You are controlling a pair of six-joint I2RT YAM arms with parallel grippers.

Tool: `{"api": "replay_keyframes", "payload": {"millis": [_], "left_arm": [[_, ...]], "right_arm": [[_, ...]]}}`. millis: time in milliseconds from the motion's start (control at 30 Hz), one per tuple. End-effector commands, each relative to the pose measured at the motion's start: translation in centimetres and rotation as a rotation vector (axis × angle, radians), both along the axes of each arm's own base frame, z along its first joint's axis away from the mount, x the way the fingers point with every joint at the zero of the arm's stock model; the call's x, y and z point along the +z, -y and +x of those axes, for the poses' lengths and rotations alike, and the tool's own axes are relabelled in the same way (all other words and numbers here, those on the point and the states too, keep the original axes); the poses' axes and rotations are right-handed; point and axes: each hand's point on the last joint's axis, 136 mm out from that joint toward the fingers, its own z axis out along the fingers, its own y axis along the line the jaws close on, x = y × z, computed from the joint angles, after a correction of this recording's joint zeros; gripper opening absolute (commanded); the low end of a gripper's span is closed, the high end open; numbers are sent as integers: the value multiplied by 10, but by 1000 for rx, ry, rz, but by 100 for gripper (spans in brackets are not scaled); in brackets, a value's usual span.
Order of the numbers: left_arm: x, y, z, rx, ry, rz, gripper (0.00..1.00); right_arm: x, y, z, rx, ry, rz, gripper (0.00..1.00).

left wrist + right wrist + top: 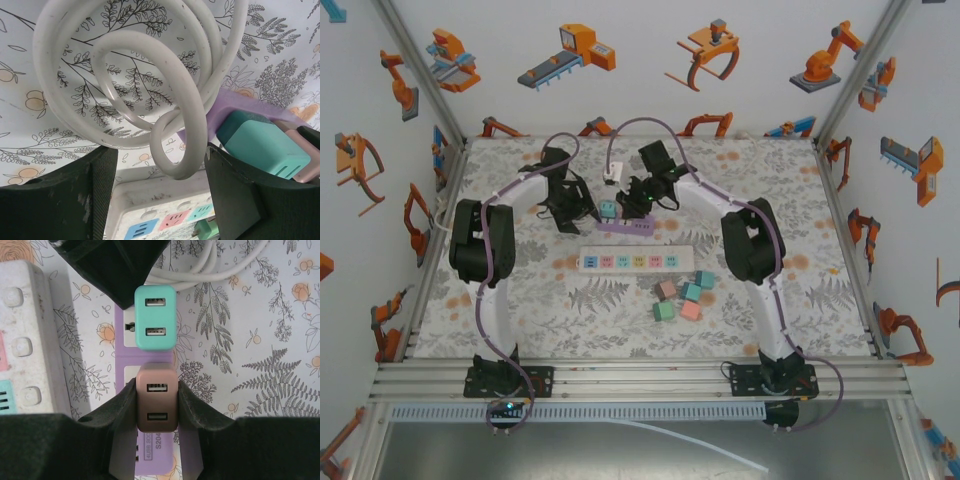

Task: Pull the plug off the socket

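Observation:
A purple socket strip [120,340] lies on the flowered table. Two plugs stand in it, a brownish-pink plug [156,405] and a teal plug [155,317] further along. My right gripper [156,402] is shut on the brownish-pink plug, one finger pressed on each side. From above, the right gripper [632,205] sits over the purple strip [625,227]. My left gripper [582,208] is at the strip's left end, jaws apart. In the left wrist view a loop of white cable [185,100] hangs between its fingers, and its right finger [240,200] sits against the purple strip [235,102] beside the teal plug [260,147].
A white power strip [635,261] lies just nearer than the purple one, also seen as the white strip [25,340]. Several loose coloured plugs [682,297] sit to its near right. The coiled white cable [200,270] lies off the purple strip's left end. Enclosure walls ring the table.

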Motion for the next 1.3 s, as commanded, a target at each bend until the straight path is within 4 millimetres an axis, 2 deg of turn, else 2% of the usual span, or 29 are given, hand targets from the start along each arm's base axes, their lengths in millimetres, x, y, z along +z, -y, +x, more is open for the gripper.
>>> {"api": "replay_keyframes", "payload": {"millis": [0, 200, 500, 667, 867, 1067, 1267], "left_arm": [[-54, -20, -38, -17, -163, 158, 64], [-54, -18, -36, -19, -161, 159, 63], [-60, -10, -38, -36, -174, 163, 63], [-63, -16, -41, -36, -185, 194, 62], [-76, -27, -43, -12, -205, 198, 61], [-74, -31, -43, -5, -205, 191, 61], [-68, -17, -38, -26, -177, 155, 61]], "right_arm": [[42, -9, 2, 31, 85, 101, 0], [35, -10, 5, 30, 83, 67, 0], [42, -37, -4, 80, 69, 88, 0], [47, -31, 1, 55, 79, 79, 0], [69, -18, 5, 31, 15, 157, 0], [60, -7, 6, 19, 32, 138, 0], [53, -19, 3, 40, 58, 107, 0]]}}
